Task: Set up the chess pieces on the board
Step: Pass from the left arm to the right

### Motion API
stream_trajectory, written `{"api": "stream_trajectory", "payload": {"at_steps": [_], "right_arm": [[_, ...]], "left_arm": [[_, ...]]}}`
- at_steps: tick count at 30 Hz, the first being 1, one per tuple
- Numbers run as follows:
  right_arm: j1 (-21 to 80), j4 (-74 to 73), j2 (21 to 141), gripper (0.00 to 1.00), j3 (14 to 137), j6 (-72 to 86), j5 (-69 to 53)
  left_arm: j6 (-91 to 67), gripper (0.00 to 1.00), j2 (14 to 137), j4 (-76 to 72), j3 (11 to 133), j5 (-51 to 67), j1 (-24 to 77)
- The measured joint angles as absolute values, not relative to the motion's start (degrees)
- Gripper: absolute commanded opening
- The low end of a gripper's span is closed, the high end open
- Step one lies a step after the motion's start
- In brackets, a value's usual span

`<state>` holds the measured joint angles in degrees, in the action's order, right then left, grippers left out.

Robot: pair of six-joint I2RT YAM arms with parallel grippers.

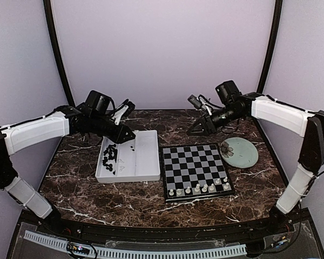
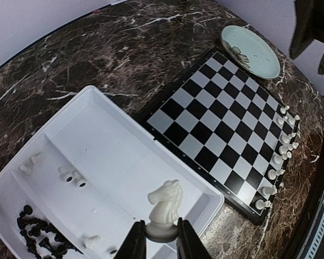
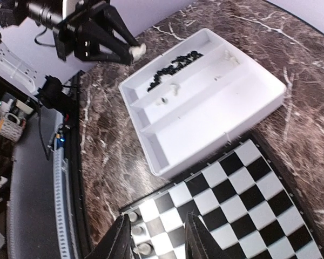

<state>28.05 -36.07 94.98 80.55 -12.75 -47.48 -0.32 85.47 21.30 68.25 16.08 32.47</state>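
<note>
The left gripper [image 2: 161, 240] pinched a white knight [image 2: 163, 208] by its base, bottom centre, over the tray [image 2: 124, 145]. It seemed best carried upright to the board [image 2: 216, 108], beside the white pieces [image 2: 277, 159] at right. The right gripper [image 3: 157, 237] stood parted and empty.

Reads as a robotics lab cell rather than a home or shop. Shows a white-and-black jointed left robot arm [image 1: 35, 132] and a matching right robot arm [image 1: 281, 116], both bolted at the near edge of a dark brown marble-patterned bench [image 1: 129, 208]. Sits boxed in by plain pale lilac wall panels [image 1: 162, 48] and curved black frame poles [image 1: 56, 54]. Carries a white slotted plastic cable duct [image 1: 167, 252] along the front, with loose black cables [image 3: 41, 137] beside it.
</note>
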Motion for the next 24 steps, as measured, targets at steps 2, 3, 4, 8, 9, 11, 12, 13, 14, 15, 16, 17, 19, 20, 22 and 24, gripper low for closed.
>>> {"api": "stream_trajectory", "payload": {"at_steps": [2,3,4,8,9,11,12,13,14,15,16,17,19,20,22,24], "right_arm": [[29.91,-35.57,99.31,0.37,84.79,-8.99,-50.61],[30.85,-35.07,101.41,0.38,86.85,-7.2,-52.12],[31.75,-34.57,103.42,0.41,88.86,-5.15,-53.69],[34.48,-32.12,109.25,0.5,94.43,2.22,-58.43],[34.92,-31.33,110.1,0.51,95.02,4.05,-59.22],[35.73,-29.34,111.61,0.51,95.77,7.79,-61.08],[36.05,-28.32,112.16,0.51,95.9,9.52,-62.0],[36.34,-27.53,112.71,0.51,96.01,11.14,-62.67],[36.53,-26.63,113.14,0.51,96.01,12.51,-63.37],[36.8,-26.04,113.51,0.51,96.03,13.69,-63.86],[36.93,-25.5,113.82,0.51,96.03,14.68,-64.4],[37.17,-25.12,114.04,0.51,96.03,15.53,-64.79],[37.28,-24.23,114.26,0.49,96.03,17.17,-65.6],[37.36,-23.55,114.28,0.47,96.03,18.31,-66.06],[37.6,-21.91,114.28,0.45,96.01,20.08,-66.87],[37.82,-20.29,114.3,0.43,95.98,21.65,-67.57]], "left_arm": [[0.27,0.2,85.27,19.79,67.99,15.92,35.07],[0.49,0.2,85.25,19.07,67.94,15.73,36.27],[0.69,0.2,85.25,18.39,67.88,15.55,37.58],[0.97,0.2,85.25,16.43,67.85,14.74,40.58],[1.02,0.2,85.25,16.08,67.85,14.55,40.95],[1.1,0.2,85.25,15.51,67.85,14.39,41.8],[1.13,0.2,85.25,15.35,67.85,14.33,42.04],[1.17,0.2,85.25,15.18,67.88,14.31,42.35],[1.26,0.2,85.25,15.03,67.9,14.28,42.57],[1.34,0.2,85.25,15.0,67.99,14.26,42.81],[1.45,0.2,85.25,15.0,68.12,14.2,43.07],[1.56,0.2,85.25,14.98,68.23,14.13,43.18],[1.96,0.2,85.25,14.96,68.49,14.04,43.44],[2.13,0.2,85.25,14.94,68.55,14.02,43.59],[2.44,0.2,85.25,14.98,68.86,14.02,43.81],[2.66,0.2,85.27,14.96,69.38,14.04,44.01]]}}
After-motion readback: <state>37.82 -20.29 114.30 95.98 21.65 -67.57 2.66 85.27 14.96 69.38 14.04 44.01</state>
